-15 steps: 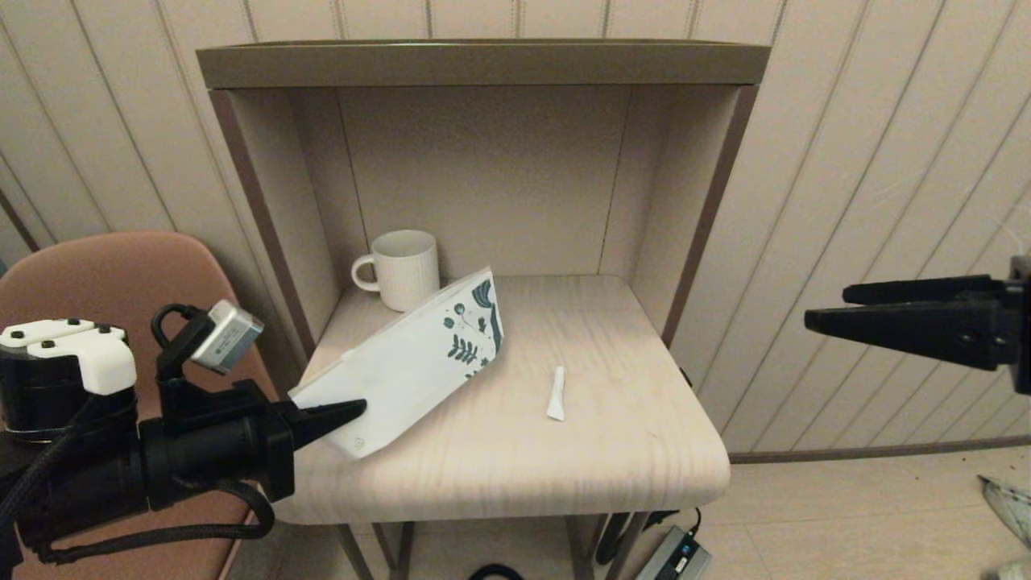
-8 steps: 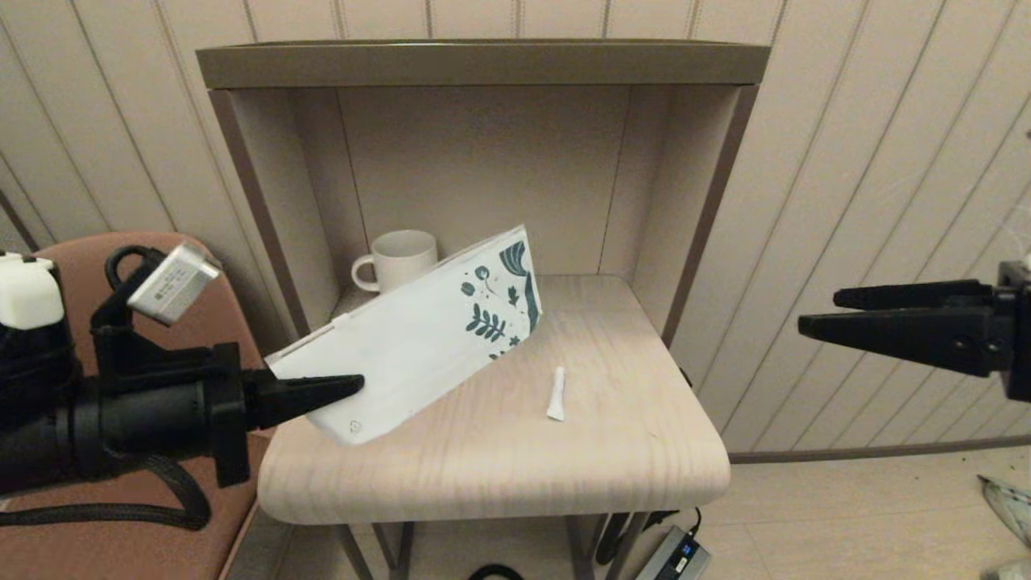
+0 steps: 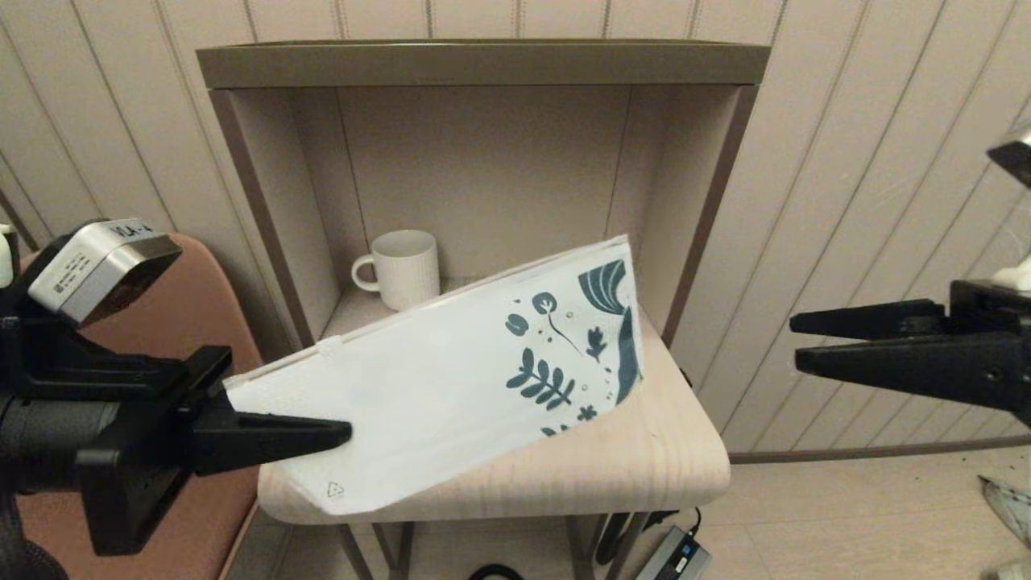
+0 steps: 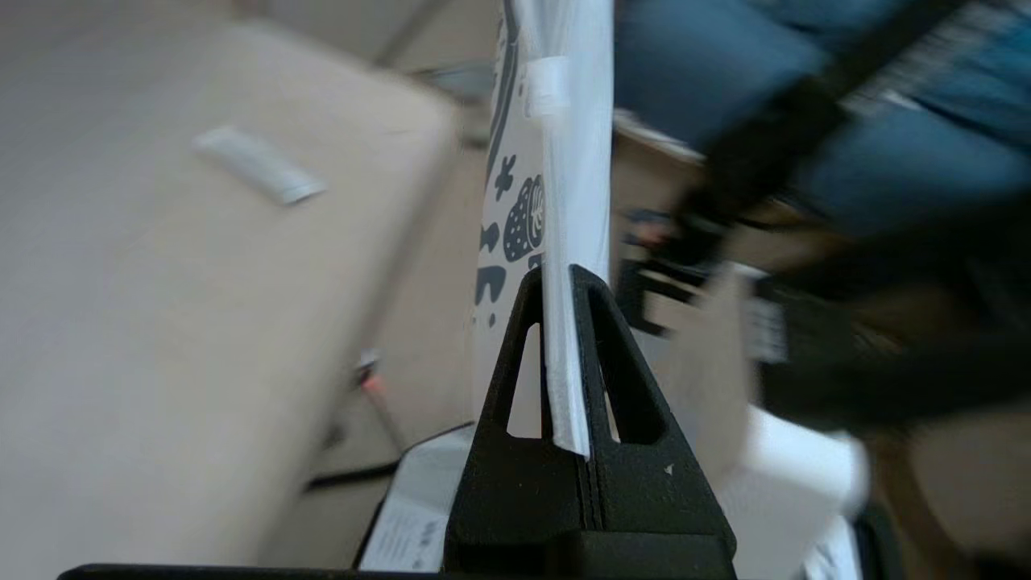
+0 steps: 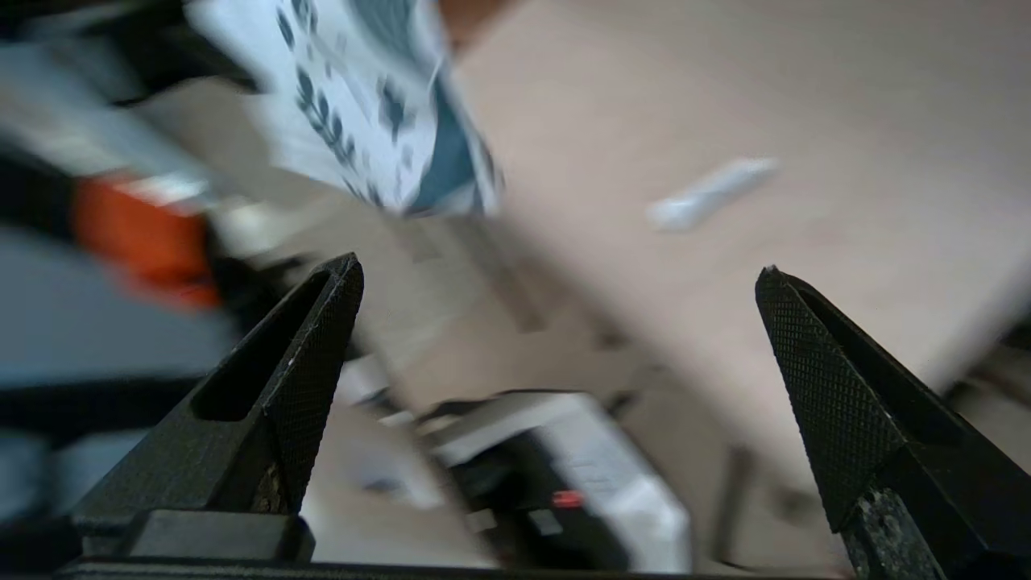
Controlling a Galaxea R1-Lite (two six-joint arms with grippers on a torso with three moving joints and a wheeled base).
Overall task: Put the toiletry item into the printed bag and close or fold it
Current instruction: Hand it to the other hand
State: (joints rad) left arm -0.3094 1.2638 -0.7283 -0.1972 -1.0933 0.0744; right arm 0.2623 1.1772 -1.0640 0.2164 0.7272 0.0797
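The left pincer (image 3: pixel 342 433) is clamped tight on the plain white end of the printed bag (image 3: pixel 451 379), holding it lifted clear of the tabletop (image 3: pixel 644 459) and tilted, so that the leaf-printed end rises toward the right side of the alcove. In the left wrist view the bag's edge (image 4: pixel 564 242) runs straight between the two closed black fingers (image 4: pixel 515 379). The toiletry item (image 4: pixel 258 165) lies flat on the tabletop, well apart from the bag; in the head view the raised bag hides it, while the right wrist view shows it (image 5: pixel 713 193) lying on the wood beyond the bag's printed corner. The right pincer (image 3: pixel 793 346) hangs to the right of the tabletop with its fingers spread wide and nothing between them. A ribbed white mug (image 3: pixel 403 270) stands at the back left of the alcove.
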